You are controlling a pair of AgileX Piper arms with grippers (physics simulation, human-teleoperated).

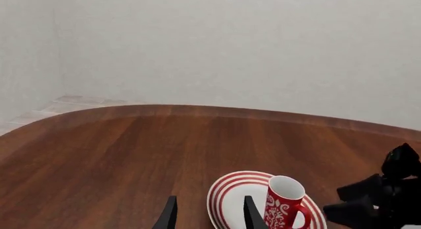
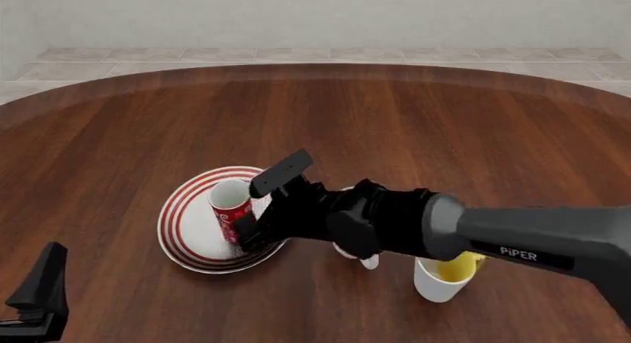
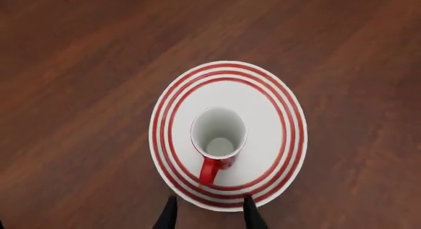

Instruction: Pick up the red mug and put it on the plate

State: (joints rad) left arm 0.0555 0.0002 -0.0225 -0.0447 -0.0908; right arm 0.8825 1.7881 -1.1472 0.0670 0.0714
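The red mug [image 2: 232, 207] with white swirly markings stands upright on the plate [image 2: 179, 219], a round white plate with red rings. In the right wrist view I look straight down into the red mug [image 3: 219, 135], its handle toward my right gripper [image 3: 210, 215], which is open and holds nothing. From the front, the right gripper [image 2: 264, 202] hovers just right of the mug, its fingers apart. My left gripper [image 1: 210, 216] is open and empty at the table's near left [image 2: 40, 290]; past it are the plate [image 1: 227, 199] and mug [image 1: 283, 202].
A white mug with yellow inside [image 2: 441, 276] stands right of the plate, under the right arm. Part of another white mug [image 2: 367, 261] shows below that arm. The right gripper reaches in at the right edge of the left wrist view. A wall lies beyond the table's curved far edge.
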